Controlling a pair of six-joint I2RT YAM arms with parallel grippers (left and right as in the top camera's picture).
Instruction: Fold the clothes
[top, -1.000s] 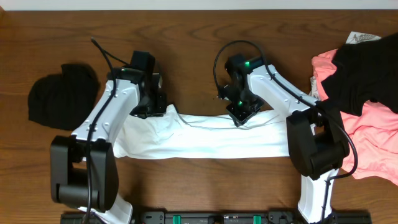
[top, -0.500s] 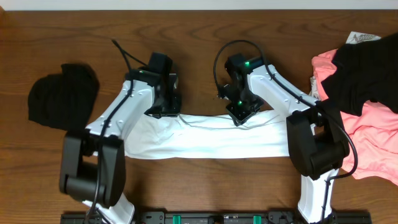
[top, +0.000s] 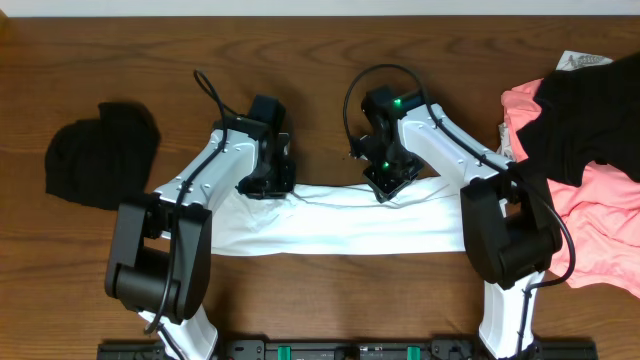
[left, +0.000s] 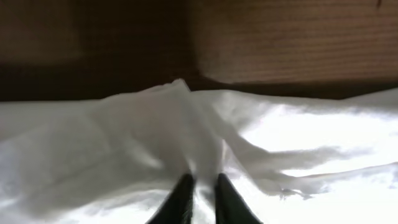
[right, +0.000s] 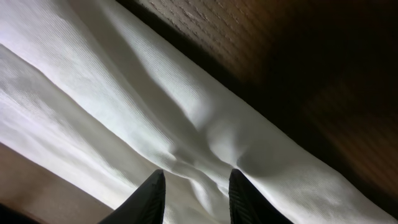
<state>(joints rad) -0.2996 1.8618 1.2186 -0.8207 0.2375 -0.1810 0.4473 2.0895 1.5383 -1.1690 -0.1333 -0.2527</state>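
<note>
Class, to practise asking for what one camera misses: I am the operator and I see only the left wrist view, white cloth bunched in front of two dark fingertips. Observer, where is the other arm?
Observer: The right end effector sits on the far edge of the white T-shirt, to the right of yours.
Operator: Is it gripping the cloth?
Observer: Its fingers stand apart with a ridge of cloth between them. I cannot tell whether they pinch it.
Operator: Is there anything over at the far right?
Observer: Yes, at the right edge of the overhead view a coral-pink garment lies partly under a black garment.
</note>
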